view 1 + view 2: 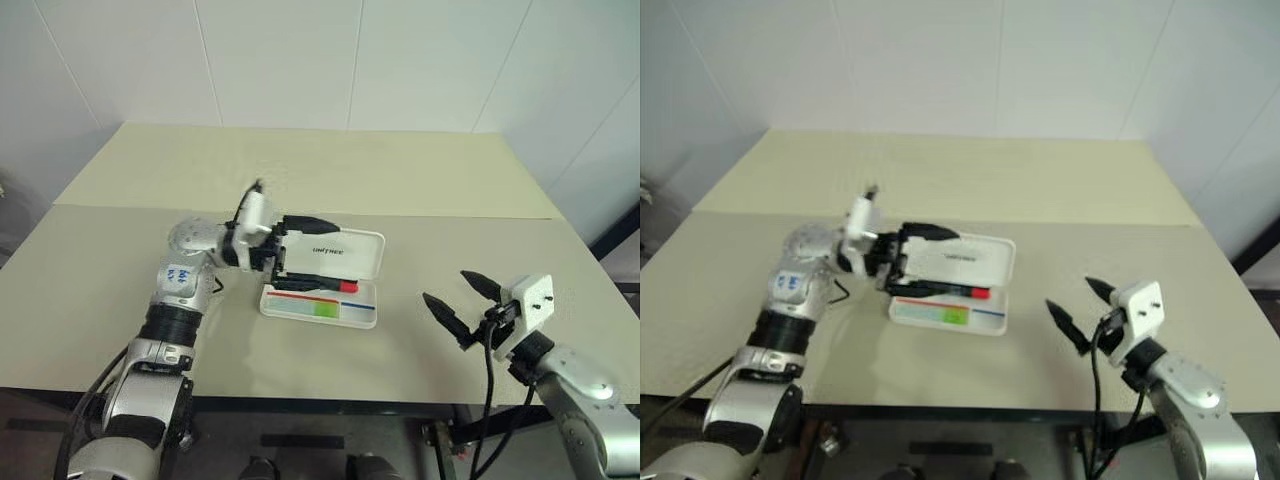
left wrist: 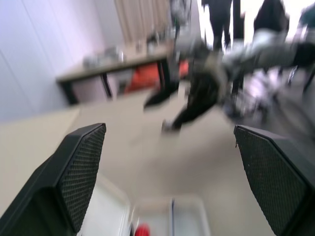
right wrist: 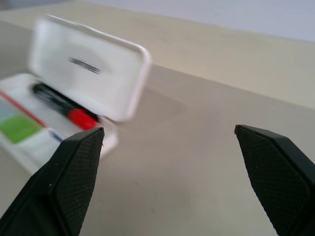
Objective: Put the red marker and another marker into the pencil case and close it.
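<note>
Right gripper (image 1: 462,303) gapes empty, nearest. Mid-bench, the white pencil case (image 1: 322,281) lies open, red marker (image 1: 318,286) inside; left gripper (image 1: 305,232), spread, hides its left end, apparently.

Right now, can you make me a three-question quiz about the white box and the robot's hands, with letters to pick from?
1. Where does the red marker lie?
A. inside the pencil case
B. at the table's far edge
C. in the right gripper

2. What colour is the patch inside the case's tray?
A. yellow
B. green
C. purple

3. How is the case's lid?
A. shut flat
C. taken off
B. standing open

Answers: 1 A, the marker lies in the tray under the lid. 2 B, a green patch shows by the red-and-blue stripe. 3 B, the lid stands up behind the tray, with the left gripper beside it.
</note>
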Robot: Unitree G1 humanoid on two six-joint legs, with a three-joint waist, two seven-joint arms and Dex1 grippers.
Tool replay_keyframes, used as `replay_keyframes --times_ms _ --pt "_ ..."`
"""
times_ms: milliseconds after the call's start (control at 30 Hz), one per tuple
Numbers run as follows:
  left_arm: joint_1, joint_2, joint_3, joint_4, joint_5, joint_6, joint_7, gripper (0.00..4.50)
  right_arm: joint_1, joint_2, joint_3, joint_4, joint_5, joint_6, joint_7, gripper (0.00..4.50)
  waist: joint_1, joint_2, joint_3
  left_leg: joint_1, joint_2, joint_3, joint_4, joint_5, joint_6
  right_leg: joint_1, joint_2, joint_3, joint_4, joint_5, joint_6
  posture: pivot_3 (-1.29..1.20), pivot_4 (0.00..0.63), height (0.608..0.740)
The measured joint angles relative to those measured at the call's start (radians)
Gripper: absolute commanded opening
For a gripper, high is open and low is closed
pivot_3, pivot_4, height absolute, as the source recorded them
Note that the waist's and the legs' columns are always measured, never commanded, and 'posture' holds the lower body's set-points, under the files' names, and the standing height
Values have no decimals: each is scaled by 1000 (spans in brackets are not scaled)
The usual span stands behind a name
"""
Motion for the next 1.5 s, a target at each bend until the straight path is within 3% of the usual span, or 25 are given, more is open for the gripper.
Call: replay_keyframes --times_ms 133,467,1100,1200,1500 --pt "12 51 30 28 -9 -18 -46 4475 50 32 -18 -14 -97 36 -145 4500 0 0 0 2 -1 0 0 1 0 1 0 1 1 0 0 0 150 740" --pt "21 152 33 182 13 -70 -56 4475 41 117 -51 43 -131 81 -261 4500 -4 0 0 1 0 -1 -2 1 1 0 1 0 1 -1 -1 0 150 740" --pt "12 242 25 294 25 -157 -56 4475 58 234 -47 106 -129 94 -305 4500 -10 -1 0 1 0 -1 -3 1 0 0 0 0 1 -1 -1 0 150 740" --pt "10 241 25 295 28 -166 -56 4500 47 249 -47 113 -119 104 -311 3940 -13 -2 -1 1 0 0 -2 1 0 0 0 0 1 -1 -1 0 150 740" --pt "3 229 26 295 28 -175 -56 4500 9 253 -49 143 -111 97 -310 1003 -23 -3 -2 1 0 -1 -3 1 0 0 0 0 1 -1 -1 0 150 740"
